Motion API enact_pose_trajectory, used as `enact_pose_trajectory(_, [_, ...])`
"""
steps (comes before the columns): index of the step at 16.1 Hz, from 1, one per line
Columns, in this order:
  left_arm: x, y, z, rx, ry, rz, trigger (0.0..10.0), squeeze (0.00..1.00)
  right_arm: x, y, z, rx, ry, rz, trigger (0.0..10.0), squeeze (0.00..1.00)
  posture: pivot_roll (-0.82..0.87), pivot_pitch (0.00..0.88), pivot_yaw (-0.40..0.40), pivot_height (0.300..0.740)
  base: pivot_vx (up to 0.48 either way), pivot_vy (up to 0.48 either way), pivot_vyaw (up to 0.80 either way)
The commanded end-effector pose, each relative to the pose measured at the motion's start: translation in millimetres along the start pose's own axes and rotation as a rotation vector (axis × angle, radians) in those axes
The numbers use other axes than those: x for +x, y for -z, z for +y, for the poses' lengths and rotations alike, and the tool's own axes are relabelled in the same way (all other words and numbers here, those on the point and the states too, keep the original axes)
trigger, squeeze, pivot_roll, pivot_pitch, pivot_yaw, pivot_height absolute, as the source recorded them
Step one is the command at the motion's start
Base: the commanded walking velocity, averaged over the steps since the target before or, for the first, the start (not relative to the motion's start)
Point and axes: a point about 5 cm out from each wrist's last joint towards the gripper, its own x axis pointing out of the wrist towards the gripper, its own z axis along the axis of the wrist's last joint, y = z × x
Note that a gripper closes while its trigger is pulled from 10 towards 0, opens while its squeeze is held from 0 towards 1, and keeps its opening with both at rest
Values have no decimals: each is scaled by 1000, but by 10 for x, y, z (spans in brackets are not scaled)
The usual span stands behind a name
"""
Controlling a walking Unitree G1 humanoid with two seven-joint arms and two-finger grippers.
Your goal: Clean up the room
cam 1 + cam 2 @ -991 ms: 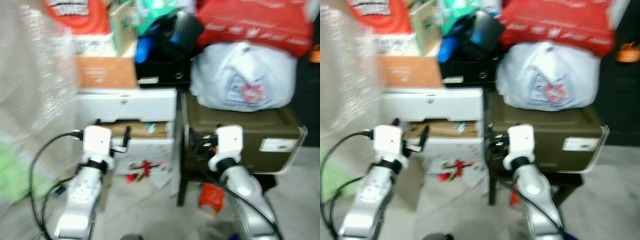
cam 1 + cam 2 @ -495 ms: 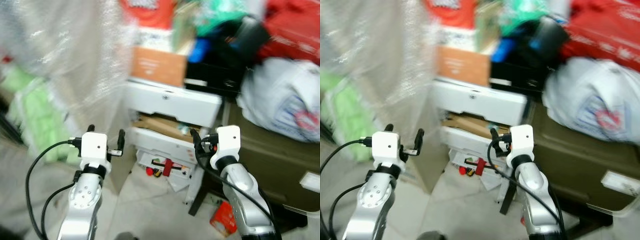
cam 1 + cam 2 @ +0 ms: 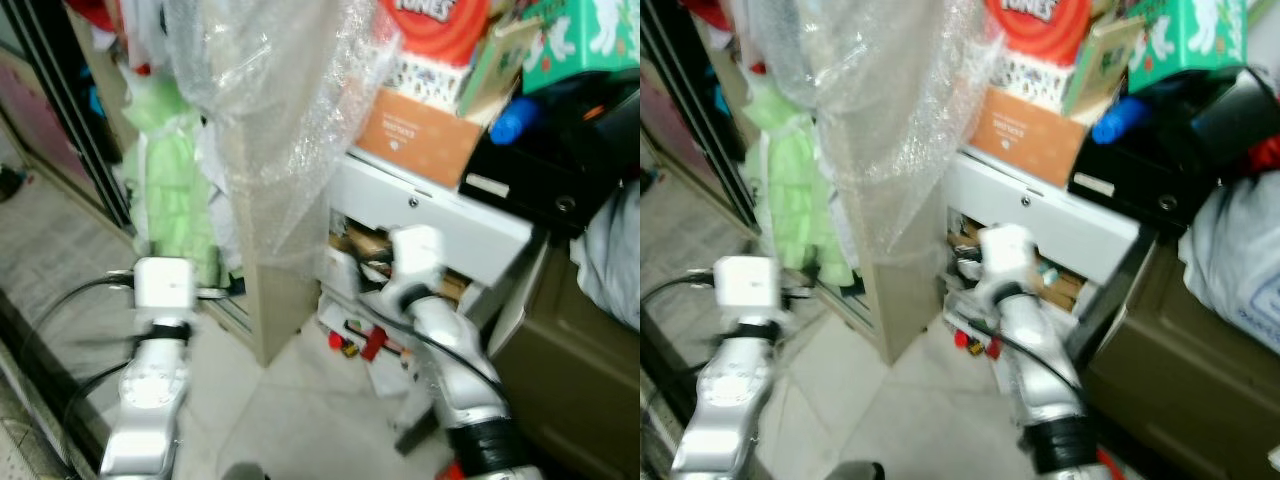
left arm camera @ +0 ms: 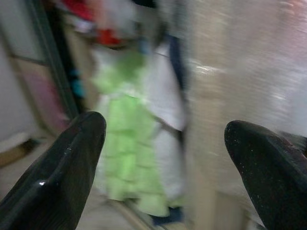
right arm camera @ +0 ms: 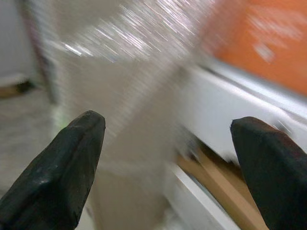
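Cluttered home storeroom: stacked boxes (image 3: 425,135), bubble wrap (image 3: 275,110), hanging clothes (image 3: 175,190).

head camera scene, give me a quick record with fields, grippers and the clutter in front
left gripper: raised, fingers apart, nothing between them, facing the green clothing
right gripper: raised, fingers apart, nothing between them, near the white drawer unit
bubble wrap: draped over a tall beige panel
on the drawer unit: orange box, black box
floor: small red items by the unit
image: blurred
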Motion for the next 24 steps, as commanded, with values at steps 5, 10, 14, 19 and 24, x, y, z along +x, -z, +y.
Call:
enact_pose_trajectory(5, [-56,-6,-146,-21,56,4,10000,0,-101,80,-156,-1,95,9,10000,0,11,0,-12,740,0,0,798])
enact_pose_trajectory(10, [37,-39,-203,3,118,-2,10000,0,-197,98,-219,11,155,5,10000,0,-2,0,9,740,0,0,800])
enact_pose_trajectory(14, [8,-45,-174,21,104,6,10000,0,-179,72,-163,16,130,5,10000,0,17,0,-9,740,0,0,800])
enact_pose_trajectory(19, [0,-52,-158,26,79,9,10000,0,-144,56,-123,13,105,1,10000,0,27,0,-22,740,0,0,800])
enact_pose_trajectory(24, [14,-59,-208,30,103,4,10000,0,-126,38,-145,-2,100,-4,10000,0,20,0,-22,740,0,0,796])
